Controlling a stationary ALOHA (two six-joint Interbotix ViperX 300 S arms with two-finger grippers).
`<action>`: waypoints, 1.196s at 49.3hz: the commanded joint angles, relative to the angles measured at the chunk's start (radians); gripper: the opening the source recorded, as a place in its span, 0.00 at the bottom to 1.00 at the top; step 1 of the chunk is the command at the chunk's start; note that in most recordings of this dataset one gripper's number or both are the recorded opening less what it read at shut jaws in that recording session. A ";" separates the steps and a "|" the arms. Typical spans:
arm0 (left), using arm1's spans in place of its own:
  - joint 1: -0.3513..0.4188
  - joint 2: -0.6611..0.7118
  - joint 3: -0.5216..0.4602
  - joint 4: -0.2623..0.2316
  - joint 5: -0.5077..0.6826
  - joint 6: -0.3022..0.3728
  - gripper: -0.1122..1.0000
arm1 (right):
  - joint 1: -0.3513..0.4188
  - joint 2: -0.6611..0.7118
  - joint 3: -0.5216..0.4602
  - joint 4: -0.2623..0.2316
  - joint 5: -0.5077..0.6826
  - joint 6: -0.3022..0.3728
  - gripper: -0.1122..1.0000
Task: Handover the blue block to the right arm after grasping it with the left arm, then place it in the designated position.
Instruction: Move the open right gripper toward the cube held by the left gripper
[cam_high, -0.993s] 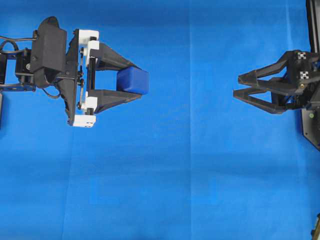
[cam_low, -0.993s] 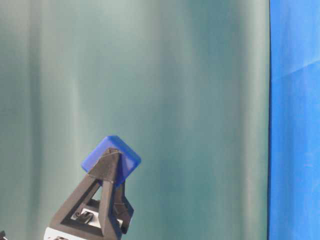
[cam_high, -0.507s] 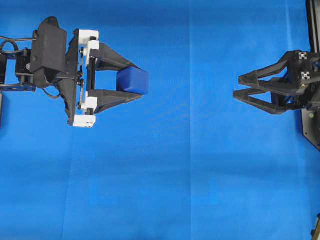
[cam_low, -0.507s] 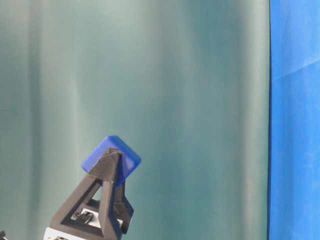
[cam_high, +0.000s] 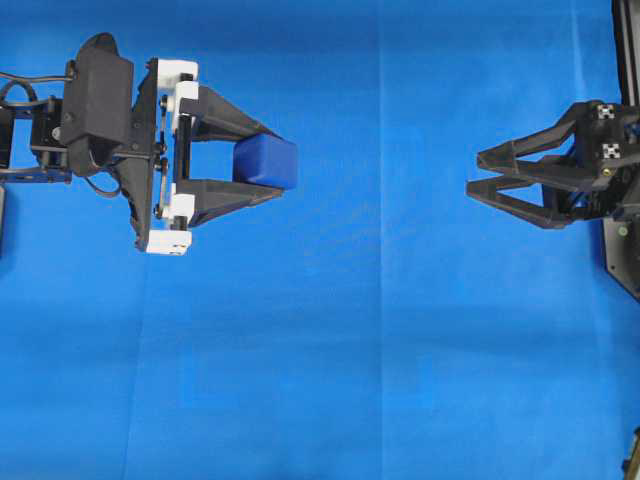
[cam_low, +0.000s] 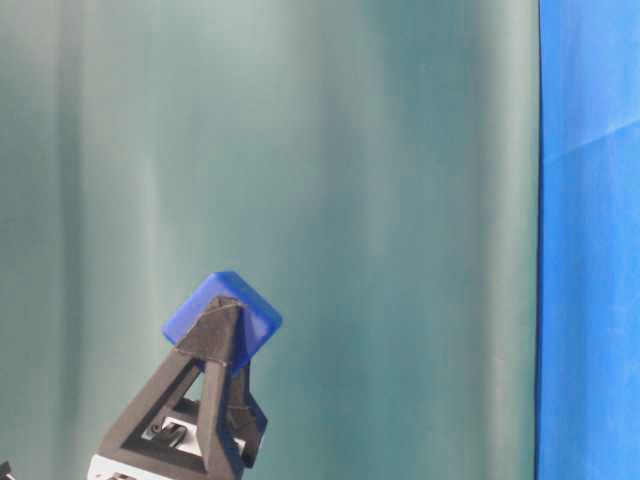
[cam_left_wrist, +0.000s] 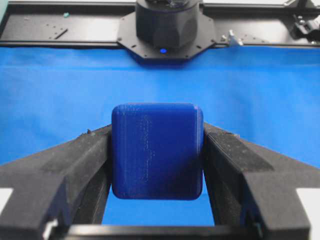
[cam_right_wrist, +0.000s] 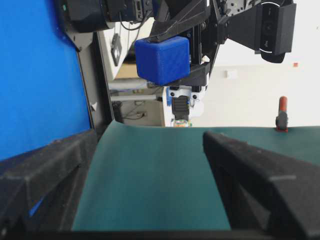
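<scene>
The blue block (cam_high: 266, 162) is a small dark-blue cube held clear of the blue cloth (cam_high: 330, 350). My left gripper (cam_high: 278, 163), with white brackets at its finger bases, is shut on it, one black finger on each side face. The left wrist view shows the blue block (cam_left_wrist: 157, 150) filling the gap between the fingers. My right gripper (cam_high: 473, 173), all black, hangs at the right with its jaws wide apart and nothing between them, tips pointing left toward the block across a wide gap. The right wrist view shows the blue block (cam_right_wrist: 163, 59) ahead. The table-level view shows the blue block (cam_low: 222, 318) on the left gripper's fingertips.
A blue cloth covers the whole table in the overhead view. A teal backdrop (cam_low: 350, 200) fills the table-level view. The right arm's base (cam_high: 622, 250) stands at the right edge of the cloth.
</scene>
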 joint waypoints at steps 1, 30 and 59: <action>-0.002 -0.020 -0.009 -0.002 -0.008 -0.002 0.51 | -0.002 0.003 -0.026 -0.002 -0.009 0.002 0.94; -0.002 -0.020 -0.009 -0.002 -0.009 -0.002 0.51 | -0.005 0.109 -0.095 -0.002 -0.064 0.002 0.94; -0.002 -0.020 -0.009 -0.002 -0.006 -0.003 0.51 | -0.032 0.488 -0.370 -0.002 -0.121 0.000 0.94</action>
